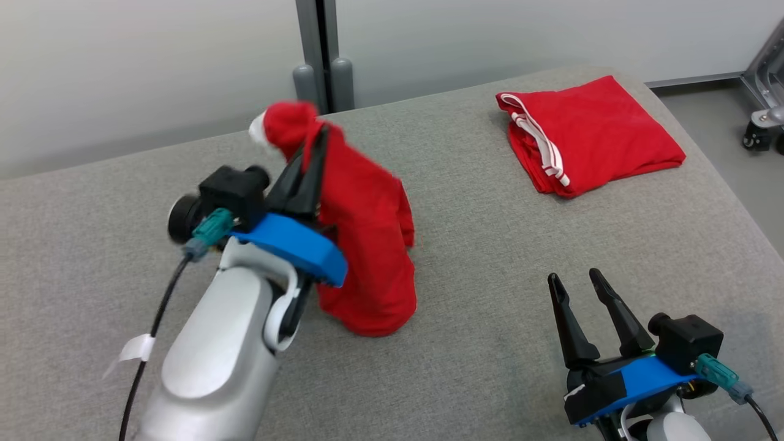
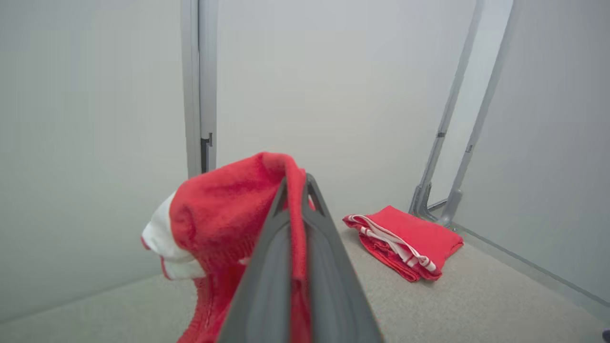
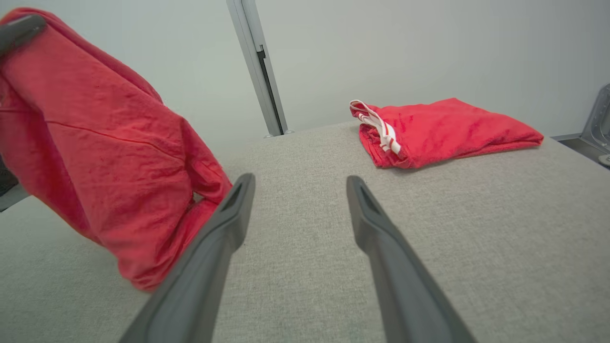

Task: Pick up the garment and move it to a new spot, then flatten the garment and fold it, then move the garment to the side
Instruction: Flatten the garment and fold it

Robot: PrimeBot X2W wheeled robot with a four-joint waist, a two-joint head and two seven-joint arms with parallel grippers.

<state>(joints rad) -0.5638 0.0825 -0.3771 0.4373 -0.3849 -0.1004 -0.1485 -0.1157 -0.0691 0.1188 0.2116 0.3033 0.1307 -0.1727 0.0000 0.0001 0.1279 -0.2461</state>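
the pale left forearm (image 1: 214, 343) rises from the bottom edge, its left gripper (image 1: 320, 131) clamped on the garment (image 1: 367, 245), fingers pointing up and away. the left wrist view shows red cloth pinched between the fingertips, with a white cuff (image 2: 159, 238) left of them. the right wrist view shows the garment's low end touching the table (image 3: 476, 214), left of the right gripper (image 3: 300, 178), whose fingers stand wide and empty. a folded red piece (image 1: 588, 135) lies well beyond them.

Grey fabric table (image 1: 490, 257) before pale wall (image 1: 122, 61), metal post (image 1: 315, 30).
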